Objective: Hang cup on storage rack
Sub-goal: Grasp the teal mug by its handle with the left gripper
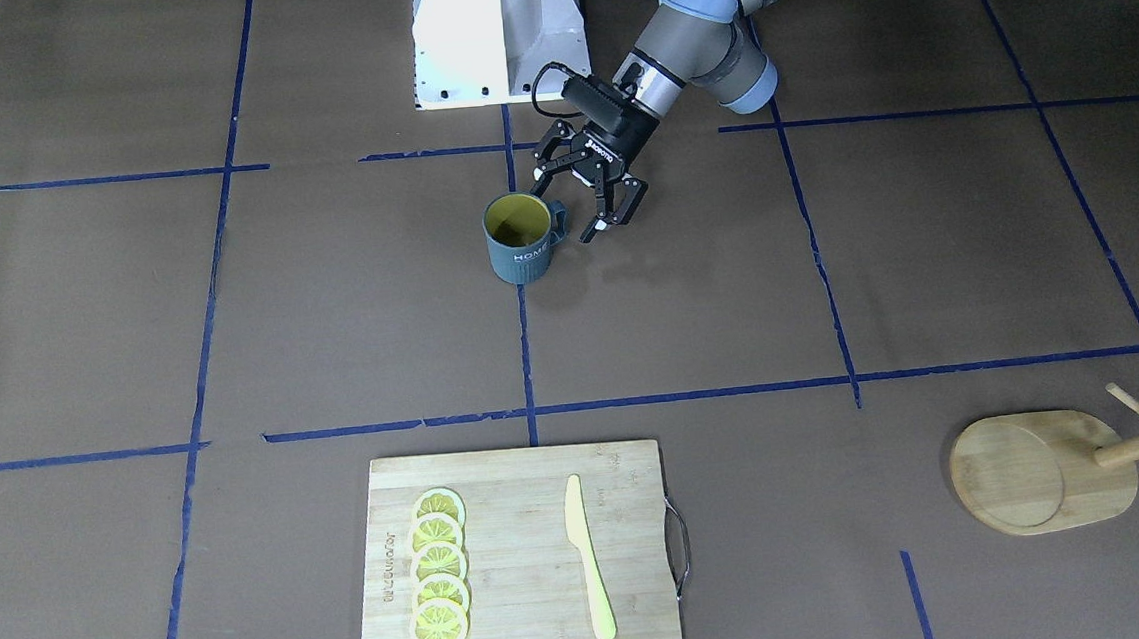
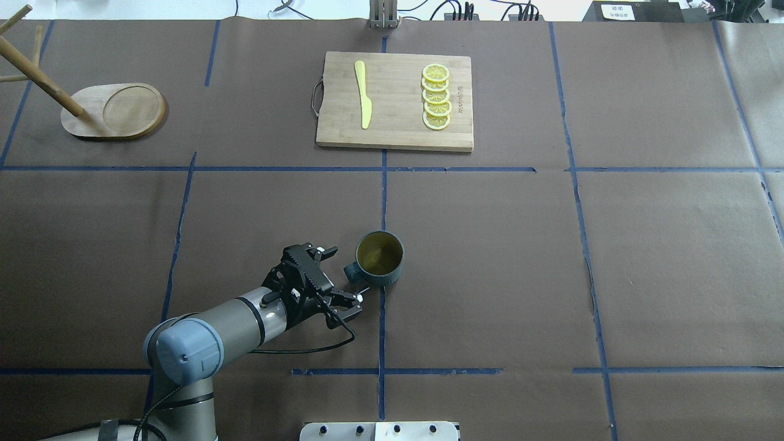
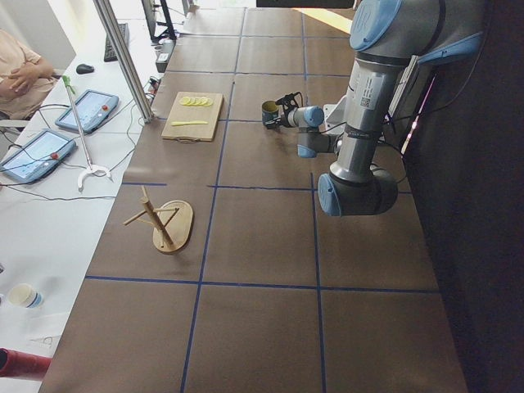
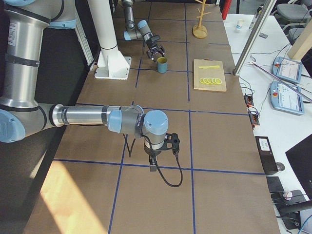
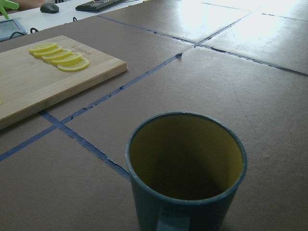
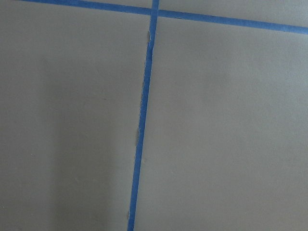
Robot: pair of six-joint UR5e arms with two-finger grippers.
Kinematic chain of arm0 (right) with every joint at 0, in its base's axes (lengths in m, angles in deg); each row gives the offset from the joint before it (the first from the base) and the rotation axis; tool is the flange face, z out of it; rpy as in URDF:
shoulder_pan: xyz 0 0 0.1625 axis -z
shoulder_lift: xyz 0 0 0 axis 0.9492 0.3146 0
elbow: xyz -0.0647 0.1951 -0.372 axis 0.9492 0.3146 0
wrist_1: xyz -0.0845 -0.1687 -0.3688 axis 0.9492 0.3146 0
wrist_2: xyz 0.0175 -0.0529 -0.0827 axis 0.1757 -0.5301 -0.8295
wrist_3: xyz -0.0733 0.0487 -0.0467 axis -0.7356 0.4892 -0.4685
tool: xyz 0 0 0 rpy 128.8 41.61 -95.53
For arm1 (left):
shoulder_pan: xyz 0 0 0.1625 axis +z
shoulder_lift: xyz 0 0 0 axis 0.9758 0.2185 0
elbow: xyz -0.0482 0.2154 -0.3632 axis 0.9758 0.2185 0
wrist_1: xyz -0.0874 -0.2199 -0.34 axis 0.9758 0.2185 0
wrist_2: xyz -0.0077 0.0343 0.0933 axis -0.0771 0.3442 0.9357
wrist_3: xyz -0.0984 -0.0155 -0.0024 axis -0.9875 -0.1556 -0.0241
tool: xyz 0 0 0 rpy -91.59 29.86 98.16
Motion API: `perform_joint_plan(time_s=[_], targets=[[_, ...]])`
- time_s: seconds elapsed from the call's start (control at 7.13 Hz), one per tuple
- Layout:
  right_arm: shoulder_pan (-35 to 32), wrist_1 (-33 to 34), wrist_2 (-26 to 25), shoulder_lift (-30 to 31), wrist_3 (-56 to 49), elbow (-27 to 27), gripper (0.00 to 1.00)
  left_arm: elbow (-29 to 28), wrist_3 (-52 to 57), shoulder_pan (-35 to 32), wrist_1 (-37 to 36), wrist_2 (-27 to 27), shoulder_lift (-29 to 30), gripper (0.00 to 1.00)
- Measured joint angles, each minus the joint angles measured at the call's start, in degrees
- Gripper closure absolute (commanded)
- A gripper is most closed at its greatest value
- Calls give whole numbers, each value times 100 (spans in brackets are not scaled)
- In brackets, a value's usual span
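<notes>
The cup (image 1: pixel 521 238) stands upright near the table's middle, dark blue-grey with a yellow inside and "HOME" on its side. It also shows in the overhead view (image 2: pixel 380 257) and fills the lower middle of the left wrist view (image 5: pixel 185 173). My left gripper (image 2: pixel 346 274) is open at table height, its fingers on either side of the cup's handle (image 2: pixel 351 271), not closed on it. The storage rack (image 2: pixel 113 110) stands far off at the table's left far corner (image 1: pixel 1041 472). My right gripper (image 4: pixel 163 146) shows only in the exterior right view, low over bare paper; it is open.
A bamboo cutting board (image 2: pixel 398 131) with several lemon slices (image 2: pixel 436 98) and a yellow knife (image 2: pixel 364 95) lies at the far middle of the table. The white robot base (image 1: pixel 494 34) stands at the near edge. Blue tape lines cross the brown paper.
</notes>
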Motion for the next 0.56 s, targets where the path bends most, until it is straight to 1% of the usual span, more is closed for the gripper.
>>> perform_joint_plan(time_s=[0.14, 0.28, 0.42, 0.56], targets=[[-1, 0, -3, 1, -2, 0, 0, -192, -19, 12, 144, -4, 83, 4], [-2, 0, -5, -1, 3, 0, 0, -374, -41, 38, 246, -17, 244, 6], [-2, 0, -6, 0, 4, 0, 0, -483, -59, 51, 301, -32, 367, 18], [-2, 0, -6, 0, 4, 0, 0, -530, -73, 58, 324, -44, 442, 55]])
